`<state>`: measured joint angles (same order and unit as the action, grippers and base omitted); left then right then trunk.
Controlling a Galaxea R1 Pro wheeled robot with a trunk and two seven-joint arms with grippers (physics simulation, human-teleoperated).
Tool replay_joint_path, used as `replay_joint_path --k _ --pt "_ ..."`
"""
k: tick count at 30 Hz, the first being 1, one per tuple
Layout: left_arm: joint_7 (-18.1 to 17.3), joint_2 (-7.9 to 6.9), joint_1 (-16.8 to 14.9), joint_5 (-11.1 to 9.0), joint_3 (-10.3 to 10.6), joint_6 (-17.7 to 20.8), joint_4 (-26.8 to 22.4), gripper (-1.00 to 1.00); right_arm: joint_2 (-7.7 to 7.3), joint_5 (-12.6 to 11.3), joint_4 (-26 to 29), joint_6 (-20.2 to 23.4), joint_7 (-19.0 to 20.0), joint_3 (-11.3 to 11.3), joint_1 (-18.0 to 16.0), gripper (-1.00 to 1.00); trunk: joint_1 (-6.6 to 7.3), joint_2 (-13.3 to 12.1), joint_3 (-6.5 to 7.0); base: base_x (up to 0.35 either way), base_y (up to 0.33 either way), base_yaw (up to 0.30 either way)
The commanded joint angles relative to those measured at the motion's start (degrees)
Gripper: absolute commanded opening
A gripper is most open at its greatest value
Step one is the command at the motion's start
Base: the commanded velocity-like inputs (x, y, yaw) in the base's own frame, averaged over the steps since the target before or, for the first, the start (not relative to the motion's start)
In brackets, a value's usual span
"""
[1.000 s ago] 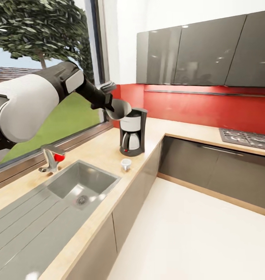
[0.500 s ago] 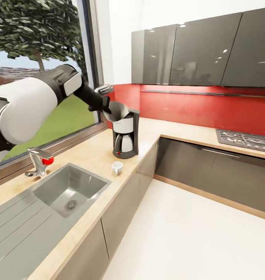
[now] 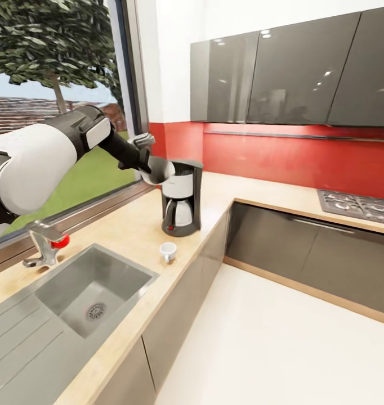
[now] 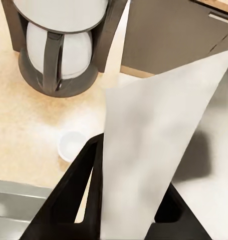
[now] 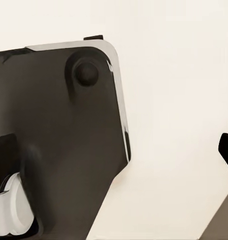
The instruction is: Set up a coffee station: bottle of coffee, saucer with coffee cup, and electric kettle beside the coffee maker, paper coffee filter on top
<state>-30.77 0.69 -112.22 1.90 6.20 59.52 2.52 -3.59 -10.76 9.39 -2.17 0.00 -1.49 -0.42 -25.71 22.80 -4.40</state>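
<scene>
Left gripper (image 3: 142, 158) clamping paper coffee filter (image 3: 157, 170) beside coffee maker (image 3: 181, 197) top

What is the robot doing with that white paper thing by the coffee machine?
The robot's left gripper is holding a paper coffee filter in the air, right beside the top of the coffee maker. The filter is not on the machine yet. The coffee maker stands on the kitchen countertop, and a little white coffee cup sits on the counter in front of it, near the sink.
</scene>
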Motion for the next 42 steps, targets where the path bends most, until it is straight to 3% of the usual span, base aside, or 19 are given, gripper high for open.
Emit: replay_joint_path --k 1,28,37,42 --pt "-0.70 0.02 -0.11 0.45 0.42 -0.19 0.12 -1.00 -0.01 -0.49 -0.04 -0.20 0.00 -0.18 -0.05 1.00 -0.07 0.12 -0.13 0.332 -0.040 0.000" --pt "-0.70 -0.29 -0.04 0.71 0.55 -0.19 0.12 -1.00 0.03 -0.49 -0.01 -0.20 0.06 -0.18 -0.03 1.00 -0.07 0.12 -0.13 0.279 -0.108 0.000" --pt "-0.70 -2.60 0.22 0.66 0.57 -0.19 0.16 -1.00 0.06 -0.49 -0.06 -0.20 0.04 -0.18 -0.04 1.00 -0.07 0.12 -0.13 0.035 0.000 0.000" --pt "-0.70 -2.68 1.59 0.65 0.50 -0.19 0.12 -1.00 0.05 -0.49 -0.07 -0.20 0.05 -0.23 -0.03 1.00 -0.07 0.12 -0.13 0.267 0.066 0.000"
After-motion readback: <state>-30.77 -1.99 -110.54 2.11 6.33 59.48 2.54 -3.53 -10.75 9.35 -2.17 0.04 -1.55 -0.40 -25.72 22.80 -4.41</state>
